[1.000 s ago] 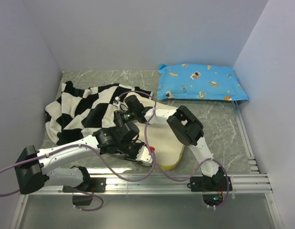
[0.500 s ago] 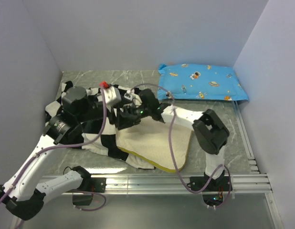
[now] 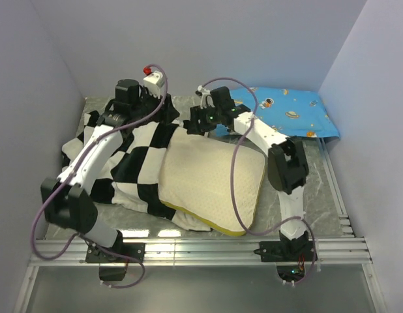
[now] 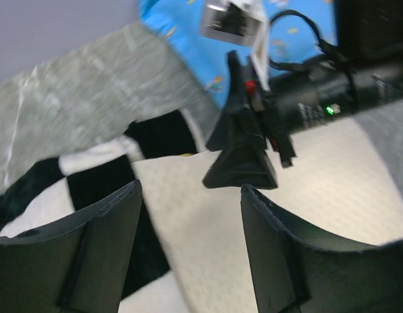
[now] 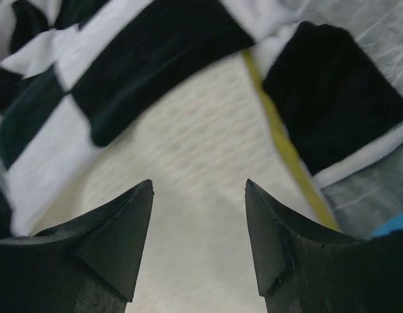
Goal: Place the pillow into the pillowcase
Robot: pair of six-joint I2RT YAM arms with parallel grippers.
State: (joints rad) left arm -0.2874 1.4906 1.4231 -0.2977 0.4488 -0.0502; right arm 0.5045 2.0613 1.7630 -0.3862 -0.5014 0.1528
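The pillow (image 3: 211, 179): a cream rectangle with dotted texture and olive-yellow piping, lying flat and skewed, on the near-left side of the blue cartoon-print pillow (image 3: 280, 112), its far right corner close to it. The pillowcase (image 3: 117, 163): rumpled black-and-white checkerboard fabric, spread farther left of the blue cartoon-print pillow, bordering the pillow's far, left and near-left edges; most of the cream surface lies uncovered

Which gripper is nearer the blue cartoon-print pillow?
Right. The right gripper hovers over the cream pillow, close beside the blue pillow; the left gripper hangs farther off, near the checkered pillowcase.
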